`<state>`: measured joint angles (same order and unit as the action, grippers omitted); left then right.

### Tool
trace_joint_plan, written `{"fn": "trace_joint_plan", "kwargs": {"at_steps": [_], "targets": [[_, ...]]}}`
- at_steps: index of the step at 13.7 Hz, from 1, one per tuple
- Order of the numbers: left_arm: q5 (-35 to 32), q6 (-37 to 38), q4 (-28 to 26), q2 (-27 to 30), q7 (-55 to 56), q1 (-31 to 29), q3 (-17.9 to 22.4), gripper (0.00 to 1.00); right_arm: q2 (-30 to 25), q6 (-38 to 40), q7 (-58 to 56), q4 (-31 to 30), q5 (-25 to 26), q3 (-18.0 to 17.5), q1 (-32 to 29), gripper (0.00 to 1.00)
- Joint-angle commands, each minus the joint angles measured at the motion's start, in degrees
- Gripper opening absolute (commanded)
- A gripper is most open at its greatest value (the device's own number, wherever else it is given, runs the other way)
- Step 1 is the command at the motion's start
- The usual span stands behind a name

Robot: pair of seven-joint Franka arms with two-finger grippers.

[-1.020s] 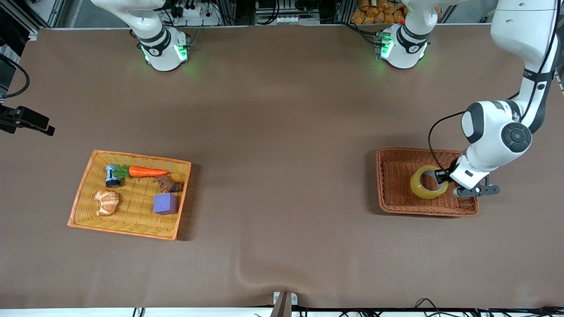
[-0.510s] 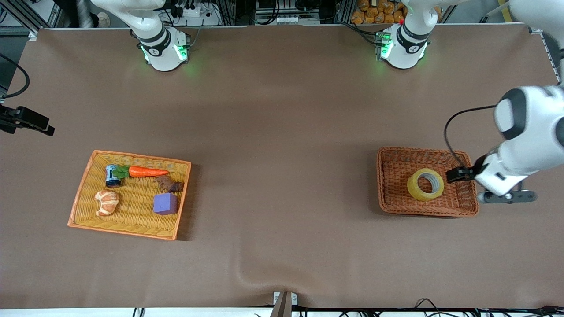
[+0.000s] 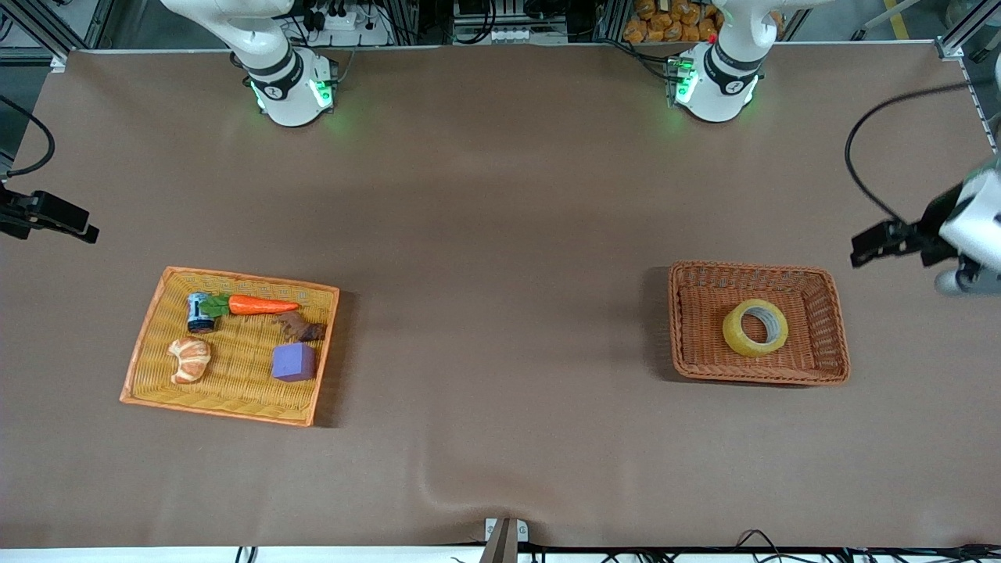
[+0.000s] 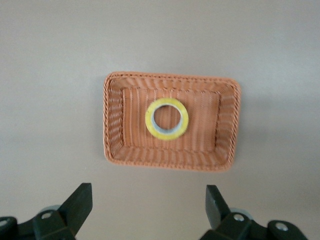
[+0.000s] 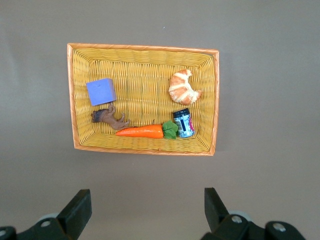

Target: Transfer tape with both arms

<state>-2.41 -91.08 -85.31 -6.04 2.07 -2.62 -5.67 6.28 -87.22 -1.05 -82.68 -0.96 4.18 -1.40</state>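
Tape status: the translucent yellowish ring-shaped roll of packing tape (image 3: pixel 755 328) w/ grey core lies flat in the reddish-brown woven wicker basket (image 3: pixel 838 313), near the desk (image 3: pixel 500 234) edge at the left arm's end. Left tool (image 4: pixel 149 210) has let go and pulled up and away toward that edge, fingers spread wide, empty. Transfer looks done. Right tool (image 5: pixel 148 210) waits wide open over the yellow wicker tray (image 5: pixel 145 146) holding the orange plastic carrot (image 5: pixel 140 131), glossy croissant (image 5: pixel 183 87) and matte purple cube (image 5: pixel 101 91).

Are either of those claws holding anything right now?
No. Both the left gripper and right gripper are open and empty; the tape lies in its basket.
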Motion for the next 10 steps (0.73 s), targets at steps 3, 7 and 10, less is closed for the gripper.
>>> {"fn": "trace_joint_plan", "kwargs": {"at_steps": [3, 7, 10], "targets": [[0.6, 4.0, -1.3, 4.4, -1.6, -0.6, -1.5, 1.0, 0.3, -0.1, 0.8, 0.3, 0.1, 0.0, 0.2, 1.0], [0.7, 0.7, -6.2, 7.2, -3.3, -0.4, -1.4, 1.0, 0.3, 0.0, 1.0, 0.3, 0.0, -0.1, 0.3, 1.0], [0.7, -1.0, -6.5, 7.1, -3.2, -0.2, -1.0, 1.0, 0.2, -0.1, 1.0, 0.4, 0.0, -0.1, 0.3, 1.0]]}}
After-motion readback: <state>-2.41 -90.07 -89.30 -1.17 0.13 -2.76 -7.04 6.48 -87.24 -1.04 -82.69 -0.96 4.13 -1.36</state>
